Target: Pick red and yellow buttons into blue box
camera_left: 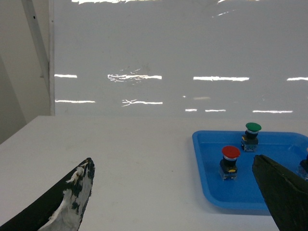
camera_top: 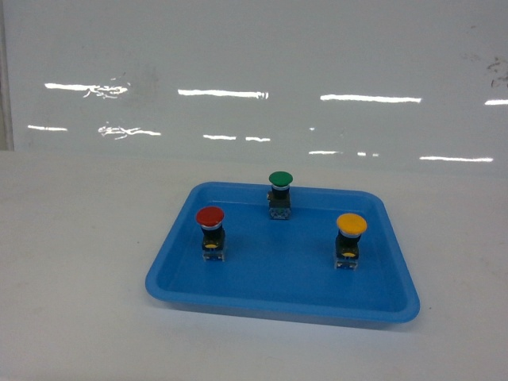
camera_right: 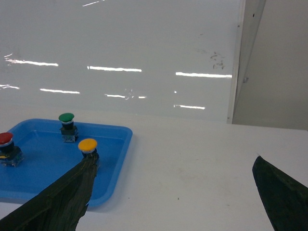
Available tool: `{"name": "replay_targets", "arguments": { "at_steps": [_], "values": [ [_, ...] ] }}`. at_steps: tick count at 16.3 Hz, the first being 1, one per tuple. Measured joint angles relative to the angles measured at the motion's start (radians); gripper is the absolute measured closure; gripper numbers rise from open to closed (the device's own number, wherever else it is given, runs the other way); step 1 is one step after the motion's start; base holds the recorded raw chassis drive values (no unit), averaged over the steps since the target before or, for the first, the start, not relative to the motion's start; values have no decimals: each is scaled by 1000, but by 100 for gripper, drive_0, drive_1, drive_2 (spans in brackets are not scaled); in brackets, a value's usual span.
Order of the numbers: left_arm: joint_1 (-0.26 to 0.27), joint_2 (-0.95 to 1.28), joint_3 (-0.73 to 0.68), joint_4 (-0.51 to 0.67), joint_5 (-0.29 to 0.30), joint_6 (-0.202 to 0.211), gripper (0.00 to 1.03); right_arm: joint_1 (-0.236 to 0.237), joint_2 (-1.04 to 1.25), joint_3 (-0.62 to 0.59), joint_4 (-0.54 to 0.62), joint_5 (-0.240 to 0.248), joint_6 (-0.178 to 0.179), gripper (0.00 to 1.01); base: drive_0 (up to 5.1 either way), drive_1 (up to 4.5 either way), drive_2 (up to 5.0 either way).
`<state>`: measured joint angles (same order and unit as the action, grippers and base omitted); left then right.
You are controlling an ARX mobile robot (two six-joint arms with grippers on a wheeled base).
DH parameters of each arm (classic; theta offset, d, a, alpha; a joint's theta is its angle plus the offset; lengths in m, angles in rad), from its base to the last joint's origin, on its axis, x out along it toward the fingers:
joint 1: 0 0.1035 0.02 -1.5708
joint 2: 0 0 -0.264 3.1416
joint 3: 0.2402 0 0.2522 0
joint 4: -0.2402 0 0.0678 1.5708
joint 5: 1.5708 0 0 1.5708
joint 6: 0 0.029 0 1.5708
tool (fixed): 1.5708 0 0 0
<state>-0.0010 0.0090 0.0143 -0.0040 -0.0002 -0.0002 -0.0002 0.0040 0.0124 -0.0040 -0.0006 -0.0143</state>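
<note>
The red button point(camera_top: 210, 230) stands upright at the left of a shallow blue tray point(camera_top: 278, 305), and the yellow button point(camera_top: 350, 238) stands at the right. The blue box is out of view. Neither gripper appears in the head view. In the left wrist view my left gripper point(camera_left: 173, 161) is open over the bare table, left of the tray, with the red button point(camera_left: 230, 161) just inside its right finger. My right gripper point(camera_right: 175, 158) is open over the table to the right of the tray. Its left finger partly covers the yellow button point(camera_right: 87, 145).
A green button point(camera_top: 279, 194) stands at the back middle of the tray. The tray lies on a white table in front of a glossy white wall. A wall post point(camera_right: 243, 62) rises at the right, and another point(camera_left: 41, 53) at the left.
</note>
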Motion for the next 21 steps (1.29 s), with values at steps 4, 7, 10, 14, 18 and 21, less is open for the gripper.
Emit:
{"name": "replay_targets", "arguments": {
  "at_steps": [4,7,10,14,18,21],
  "values": [
    [0,0,0,0,0,0,5,0,0,0,0,0,0,3,0,0,0],
    [0,0,0,0,0,0,5,0,0,0,0,0,0,3,0,0,0],
    [0,0,0,0,0,0,5,0,0,0,0,0,0,3,0,0,0],
    [0,0,0,0,0,0,5,0,0,0,0,0,0,3,0,0,0],
    [-1,35,0,63,9,-1,5,0,12,0,26,-7,0,3,0,0,0],
    [29,346,15,359,42,8,5,-26,338,17,333,-30,19,3,0,0,0]
  ]
}}
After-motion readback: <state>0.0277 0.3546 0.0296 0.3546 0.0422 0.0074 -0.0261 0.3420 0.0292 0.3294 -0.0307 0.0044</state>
